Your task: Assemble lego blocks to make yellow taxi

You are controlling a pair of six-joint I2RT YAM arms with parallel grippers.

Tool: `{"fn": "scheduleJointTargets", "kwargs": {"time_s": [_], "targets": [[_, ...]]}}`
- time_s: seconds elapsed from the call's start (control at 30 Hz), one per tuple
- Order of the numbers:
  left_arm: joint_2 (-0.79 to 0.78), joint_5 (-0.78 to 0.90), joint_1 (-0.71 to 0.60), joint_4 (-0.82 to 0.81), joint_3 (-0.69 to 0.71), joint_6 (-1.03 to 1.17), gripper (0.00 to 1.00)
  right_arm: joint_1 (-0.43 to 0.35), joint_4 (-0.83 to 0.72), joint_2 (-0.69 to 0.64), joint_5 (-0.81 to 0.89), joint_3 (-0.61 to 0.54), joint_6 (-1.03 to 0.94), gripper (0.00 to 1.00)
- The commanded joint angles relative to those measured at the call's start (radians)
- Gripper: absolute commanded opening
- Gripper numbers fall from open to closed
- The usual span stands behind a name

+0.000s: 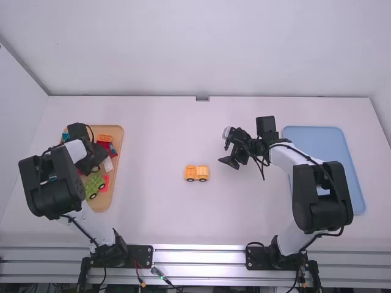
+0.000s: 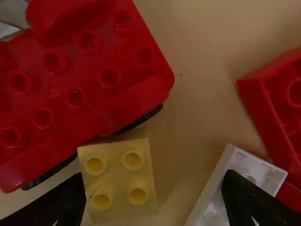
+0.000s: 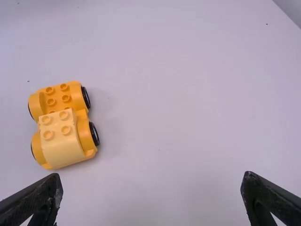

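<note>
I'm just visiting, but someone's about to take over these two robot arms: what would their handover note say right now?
Left gripper: open, low over the wooden tray, a loose pale yellow block between its fingers, ungripped.
Right gripper: open, empty, above the table.
Done: the yellow wheeled base, mid-table, carries one pale yellow block.
Left: probably grip the loose block and add it to the base.
</note>
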Motion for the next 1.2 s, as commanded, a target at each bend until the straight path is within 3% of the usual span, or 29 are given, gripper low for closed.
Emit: {"fn": "scheduleJointTargets", "kwargs": {"time_s": [0.0, 0.47, 0.83, 1.17], "targets": [[-0.001, 0.006, 0.009, -0.033, 0.023, 0.011, 0.79, 0.001, -0.002, -0.028, -0.006, -0.011, 0.005, 0.99], [-0.001, -0.058, 0.009, -0.225, 0.149, 0.003, 0.74, 0.001, -0.003, -0.028, -0.006, -0.011, 0.005, 0.99], [-0.001, -0.14, 0.007, -0.139, 0.063, -0.08, 0.62, 0.001, -0.003, -0.028, -0.006, -0.011, 0.005, 0.99], [-0.001, -0.14, 0.008, -0.026, -0.011, -0.08, 0.59, 0.001, -0.003, -0.028, -0.006, -0.011, 0.005, 0.99]]}}
